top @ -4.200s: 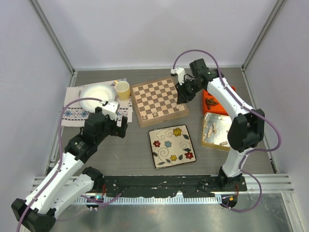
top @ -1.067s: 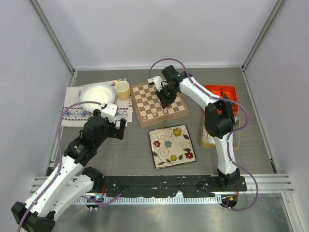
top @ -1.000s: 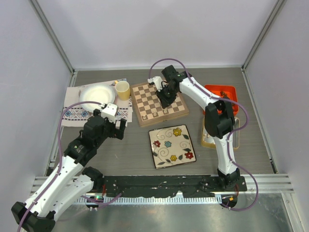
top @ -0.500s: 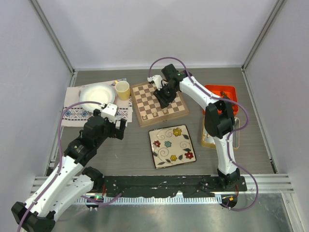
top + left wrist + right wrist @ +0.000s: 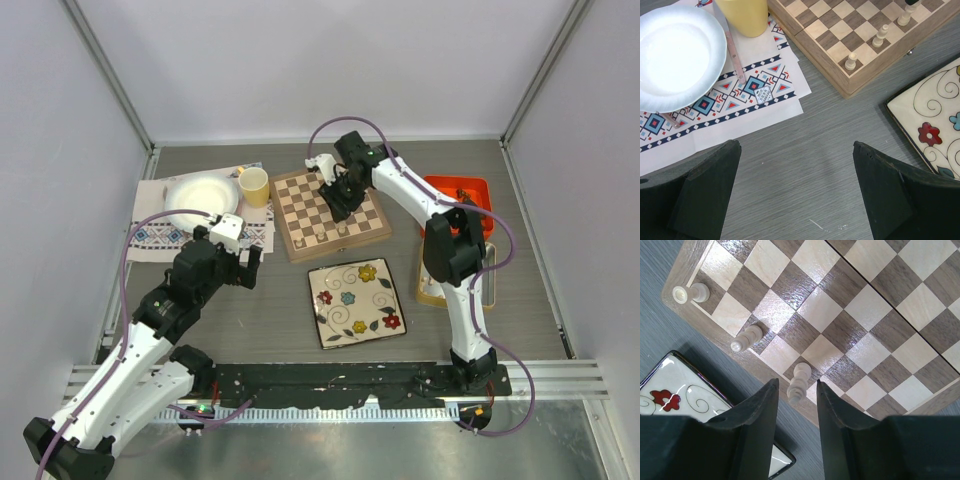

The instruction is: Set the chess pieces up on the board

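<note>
The board (image 5: 312,200) lies at the back middle of the table. Three pale cream chess pieces stand along its near edge (image 5: 746,338) (image 5: 690,292). My right gripper (image 5: 343,205) hangs over the board's near right squares. Its jaws (image 5: 796,384) are open on either side of the third pale piece (image 5: 800,379), with a gap on each side; the piece stands upright on a dark square. My left gripper (image 5: 247,262) is open and empty above bare table (image 5: 795,145), left of the board (image 5: 840,30). No dark pieces show on the board.
A square floral plate (image 5: 357,300) lies in front of the board. A white plate (image 5: 200,195) and a yellow cup (image 5: 253,185) sit on a patterned mat at the left. An orange tray (image 5: 470,190) and a tan tin (image 5: 432,285) are at the right.
My right arm has swung from the board's right edge to over its near right squares. In the last half second it barely moved. The left arm has hardly moved.
</note>
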`<control>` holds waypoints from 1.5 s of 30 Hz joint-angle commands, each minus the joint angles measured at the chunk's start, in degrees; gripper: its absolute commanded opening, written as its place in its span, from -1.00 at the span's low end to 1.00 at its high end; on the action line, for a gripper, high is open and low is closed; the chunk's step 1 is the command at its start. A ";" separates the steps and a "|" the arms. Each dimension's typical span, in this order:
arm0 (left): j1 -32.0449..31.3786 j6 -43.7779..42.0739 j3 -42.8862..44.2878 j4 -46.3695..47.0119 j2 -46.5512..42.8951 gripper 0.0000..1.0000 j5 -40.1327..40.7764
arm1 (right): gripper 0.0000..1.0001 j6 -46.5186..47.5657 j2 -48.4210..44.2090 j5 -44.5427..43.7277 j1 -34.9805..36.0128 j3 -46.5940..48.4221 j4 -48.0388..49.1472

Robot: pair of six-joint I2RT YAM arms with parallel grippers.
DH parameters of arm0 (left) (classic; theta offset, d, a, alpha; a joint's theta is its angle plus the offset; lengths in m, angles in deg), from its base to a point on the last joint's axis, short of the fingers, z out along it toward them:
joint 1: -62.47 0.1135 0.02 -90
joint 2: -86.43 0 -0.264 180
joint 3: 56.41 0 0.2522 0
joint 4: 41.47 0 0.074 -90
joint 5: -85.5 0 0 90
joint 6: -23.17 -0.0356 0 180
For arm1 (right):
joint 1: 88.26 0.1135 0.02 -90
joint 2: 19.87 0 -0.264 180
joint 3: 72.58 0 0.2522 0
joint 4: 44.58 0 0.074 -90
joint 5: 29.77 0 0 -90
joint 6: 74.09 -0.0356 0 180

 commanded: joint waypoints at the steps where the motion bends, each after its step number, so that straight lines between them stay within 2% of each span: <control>1: 0.23 -0.68 -0.12 2.76 -0.29 0.99 -0.44 | -0.21 -0.63 0.72 -0.09 0.43 2.11 -0.07; 10: 0.23 -0.59 -0.03 2.76 -0.12 0.99 -0.53 | -0.42 -0.02 0.81 0.08 0.43 1.84 -1.04; 16: 0.23 -0.59 -0.12 2.84 -0.11 0.99 -0.71 | -0.48 0.51 0.02 -0.53 0.43 0.79 -1.22; 45: 0.23 -0.68 -0.12 2.76 -0.03 0.99 -0.62 | -0.57 1.04 -3.15 -0.62 0.35 0.00 -1.92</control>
